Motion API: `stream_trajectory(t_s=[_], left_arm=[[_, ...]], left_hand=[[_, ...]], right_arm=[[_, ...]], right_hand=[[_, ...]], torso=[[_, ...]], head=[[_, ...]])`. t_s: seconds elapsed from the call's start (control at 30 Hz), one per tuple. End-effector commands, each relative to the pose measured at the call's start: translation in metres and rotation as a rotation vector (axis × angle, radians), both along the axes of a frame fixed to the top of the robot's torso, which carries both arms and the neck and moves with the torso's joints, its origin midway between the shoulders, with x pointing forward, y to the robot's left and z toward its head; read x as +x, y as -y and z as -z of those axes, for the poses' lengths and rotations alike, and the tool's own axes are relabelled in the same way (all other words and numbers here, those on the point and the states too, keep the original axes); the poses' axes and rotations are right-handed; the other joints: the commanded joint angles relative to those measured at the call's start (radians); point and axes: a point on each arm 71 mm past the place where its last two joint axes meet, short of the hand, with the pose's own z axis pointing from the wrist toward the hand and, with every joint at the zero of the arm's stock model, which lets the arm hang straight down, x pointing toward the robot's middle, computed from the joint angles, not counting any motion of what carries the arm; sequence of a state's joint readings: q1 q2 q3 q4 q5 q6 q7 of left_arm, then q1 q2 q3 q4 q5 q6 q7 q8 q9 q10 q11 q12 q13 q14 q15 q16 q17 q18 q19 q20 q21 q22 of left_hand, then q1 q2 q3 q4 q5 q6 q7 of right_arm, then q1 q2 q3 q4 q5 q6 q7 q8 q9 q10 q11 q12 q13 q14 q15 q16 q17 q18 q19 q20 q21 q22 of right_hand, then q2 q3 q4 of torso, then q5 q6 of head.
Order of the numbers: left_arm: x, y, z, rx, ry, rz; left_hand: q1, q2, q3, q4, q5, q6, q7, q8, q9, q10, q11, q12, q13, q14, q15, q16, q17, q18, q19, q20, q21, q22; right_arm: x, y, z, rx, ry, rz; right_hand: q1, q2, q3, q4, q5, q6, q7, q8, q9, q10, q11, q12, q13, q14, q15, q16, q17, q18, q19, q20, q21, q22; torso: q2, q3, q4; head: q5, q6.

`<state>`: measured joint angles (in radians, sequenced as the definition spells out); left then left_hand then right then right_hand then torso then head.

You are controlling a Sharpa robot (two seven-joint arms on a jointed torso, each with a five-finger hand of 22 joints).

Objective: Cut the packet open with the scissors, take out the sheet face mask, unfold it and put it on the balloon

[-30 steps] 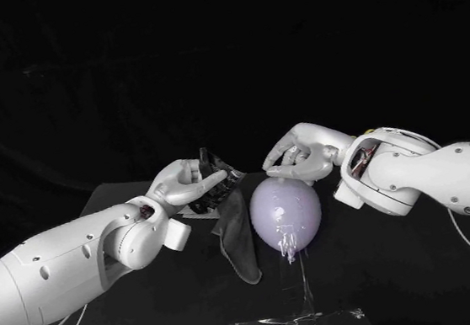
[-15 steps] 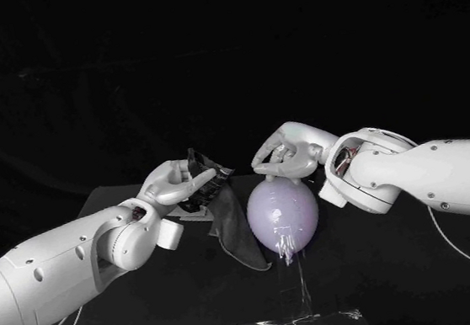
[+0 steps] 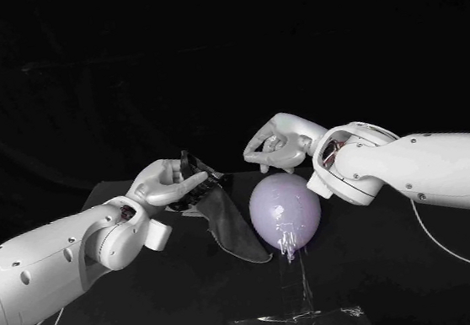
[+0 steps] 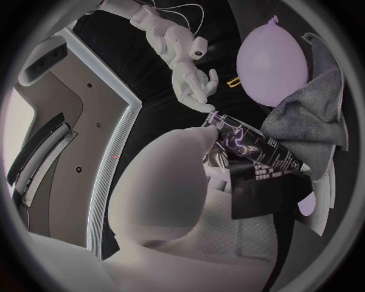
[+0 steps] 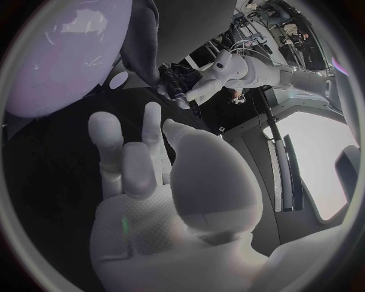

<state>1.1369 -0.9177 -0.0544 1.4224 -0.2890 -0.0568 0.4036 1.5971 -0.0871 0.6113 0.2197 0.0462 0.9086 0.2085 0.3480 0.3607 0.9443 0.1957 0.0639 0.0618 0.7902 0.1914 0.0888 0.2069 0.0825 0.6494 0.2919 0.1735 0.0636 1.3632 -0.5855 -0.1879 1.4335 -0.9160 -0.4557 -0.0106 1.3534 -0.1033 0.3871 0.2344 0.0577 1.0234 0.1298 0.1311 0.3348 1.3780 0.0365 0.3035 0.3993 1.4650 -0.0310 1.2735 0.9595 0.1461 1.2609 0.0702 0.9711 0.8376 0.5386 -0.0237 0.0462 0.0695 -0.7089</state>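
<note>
Spreading under everything is a black table [image 3: 148, 302], dark cloth behind it. One lilac balloon [image 3: 285, 212] is held to the table by clear tape [image 3: 296, 323]. The left hand [image 3: 170, 187] pinches one packet [image 4: 252, 150], and one dark grey cloth hangs just beside the balloon. The right hand [image 3: 276, 145] hovers above, fingers curled in and empty.

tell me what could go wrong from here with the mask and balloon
1. The grey cloth hangs folded beside the balloon, from where the left hand grips the packet. The mask might slip loose or go on bunched.
2. The balloon is held by clear tape. A push from the empty right hand just above it could tip it.
</note>
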Motion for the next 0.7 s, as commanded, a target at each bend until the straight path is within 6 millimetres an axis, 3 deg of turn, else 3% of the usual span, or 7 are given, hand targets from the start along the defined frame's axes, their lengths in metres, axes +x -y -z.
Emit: stream_trajectory(t_s=[0.03,0.13,0.2,0.33,0.43,0.7], left_arm=[[-0.003,0.003,-0.002,0.033,0.028,0.06],[-0.003,0.001,-0.003,0.038,0.03,0.063],[-0.004,0.001,-0.003,0.039,0.032,0.063],[-0.004,0.001,-0.003,0.038,0.037,0.064],[-0.004,0.002,-0.003,0.037,0.041,0.065],[-0.004,0.003,-0.004,0.037,0.042,0.066]], left_hand=[[-0.015,0.0,-0.001,-0.014,0.001,0.001,0.015,0.009,0.004,-0.062,0.013,-0.004,-0.002,-0.103,0.012,-0.029,-0.024,-0.025,-0.131,0.002,-0.046,-0.013],[-0.018,0.004,-0.003,-0.026,0.002,-0.005,0.022,0.014,0.006,-0.137,0.024,-0.005,-0.002,-0.225,0.024,-0.038,-0.054,-0.026,-0.24,0.005,-0.083,-0.02],[-0.021,0.01,-0.004,-0.035,0.001,-0.01,0.028,0.017,0.007,-0.233,0.031,-0.01,-0.006,-0.307,0.032,-0.043,-0.075,-0.027,-0.3,0.006,-0.103,-0.025],[-0.024,0.013,-0.007,-0.044,0.001,-0.014,0.031,0.022,0.008,-0.302,0.037,-0.013,-0.009,-0.373,0.04,-0.049,-0.092,-0.027,-0.345,0.006,-0.117,-0.028],[-0.027,0.017,-0.008,-0.05,0.001,-0.029,0.036,0.018,0.005,-0.358,0.043,-0.016,-0.012,-0.409,0.046,-0.049,-0.101,-0.027,-0.365,0.006,-0.124,-0.029],[-0.03,0.017,-0.012,-0.055,0.001,-0.022,0.035,0.026,0.008,-0.329,0.041,-0.008,-0.007,-0.37,0.045,-0.04,-0.09,-0.025,-0.361,0.005,-0.124,-0.028]], right_arm=[[0.002,-0.005,-0.001,0.022,0.003,-0.015],[0.004,-0.01,-0.001,0.02,-0.004,-0.028],[0.003,-0.014,-0.001,0.017,-0.013,-0.042],[0.002,-0.022,0.001,0.003,-0.039,-0.073],[-0.001,-0.029,0.003,-0.008,-0.059,-0.099],[-0.006,-0.041,0.005,-0.028,-0.076,-0.14]], right_hand=[[-0.014,0.001,-0.008,0.003,-0.003,-0.004,-0.002,-0.004,0.001,-0.013,0.0,0.014,0.023,0.012,-0.005,0.009,0.005,-0.01,0.006,0.0,0.006,0.006],[-0.019,0.001,-0.012,0.005,-0.003,-0.006,-0.002,-0.006,0.002,-0.02,0.002,0.022,0.039,0.01,-0.005,0.009,0.002,-0.01,0.003,0.001,0.004,0.006],[-0.021,0.001,-0.012,0.005,-0.003,-0.007,-0.002,-0.007,0.002,-0.023,0.002,0.025,0.045,0.01,-0.004,0.009,0.001,-0.01,0.002,0.001,0.003,0.005],[-0.028,0.0,-0.019,0.006,-0.005,-0.01,-0.001,-0.009,0.002,-0.035,0.003,0.041,0.075,0.009,-0.003,0.015,0.006,-0.01,0.0,0.002,0.006,0.012],[-0.03,-0.001,-0.022,0.007,-0.006,-0.012,0.0,-0.011,0.002,-0.039,0.004,0.047,0.085,0.009,-0.003,0.017,0.007,-0.01,-0.001,0.003,0.006,0.013],[-0.025,0.001,-0.025,0.001,-0.005,-0.012,-0.001,-0.012,0.004,-0.052,0.003,0.07,0.124,0.009,-0.002,0.026,0.015,-0.01,-0.002,0.004,0.01,0.022]], torso=[[0.0,0.0005,-0.0008],[0.0,0.0004,-0.0003],[-0.001,0.0001,-0.0012],[-0.001,0.0003,-0.0035],[-0.001,0.0007,-0.0029],[0.0,0.001,-0.0028]], head=[[0.004,0.0],[0.004,0.0],[0.005,0.0],[0.008,0.002],[0.008,0.003],[0.005,0.002]])
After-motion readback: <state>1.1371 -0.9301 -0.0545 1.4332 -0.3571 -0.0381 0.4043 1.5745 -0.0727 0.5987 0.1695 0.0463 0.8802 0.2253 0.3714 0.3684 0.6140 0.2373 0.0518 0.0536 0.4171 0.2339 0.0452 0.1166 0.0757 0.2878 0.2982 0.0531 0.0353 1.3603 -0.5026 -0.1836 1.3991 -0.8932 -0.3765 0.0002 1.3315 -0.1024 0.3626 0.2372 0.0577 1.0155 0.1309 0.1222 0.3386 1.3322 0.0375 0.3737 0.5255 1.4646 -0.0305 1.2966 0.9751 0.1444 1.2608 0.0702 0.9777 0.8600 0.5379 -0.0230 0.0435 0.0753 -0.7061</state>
